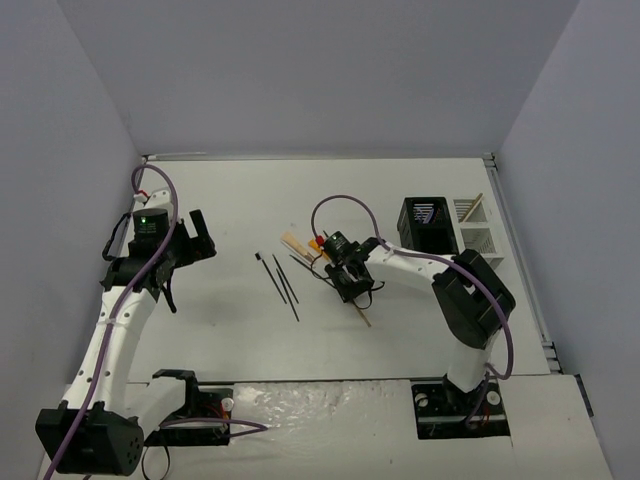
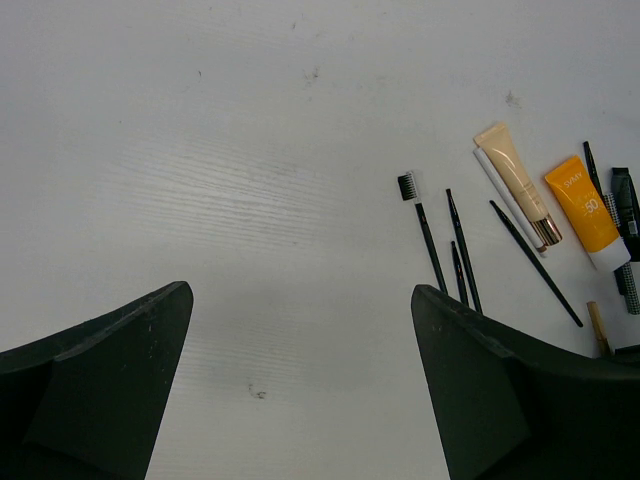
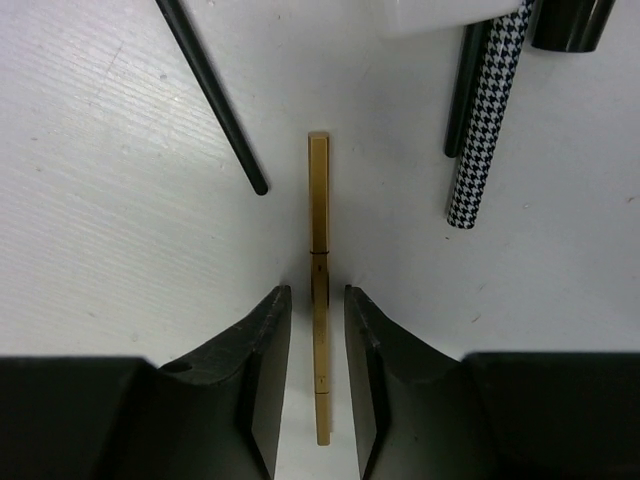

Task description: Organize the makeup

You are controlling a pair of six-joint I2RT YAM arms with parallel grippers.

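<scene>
The makeup lies mid-table: thin black pencils, a beige tube and an orange tube. In the left wrist view I see a small black brush, a beige tube, an orange-and-white tube and black pencils. My right gripper is low over the table; its narrowly parted jaws straddle a gold-beige stick, with a thin gap on each side. My left gripper is wide open and empty over bare table, left of the items. No lavender tool shows.
A black mesh holder and a white compartment holder stand at the back right, with a beige stick leaning in it. A houndstooth-patterned pen and a black pencil lie just beyond the right fingers.
</scene>
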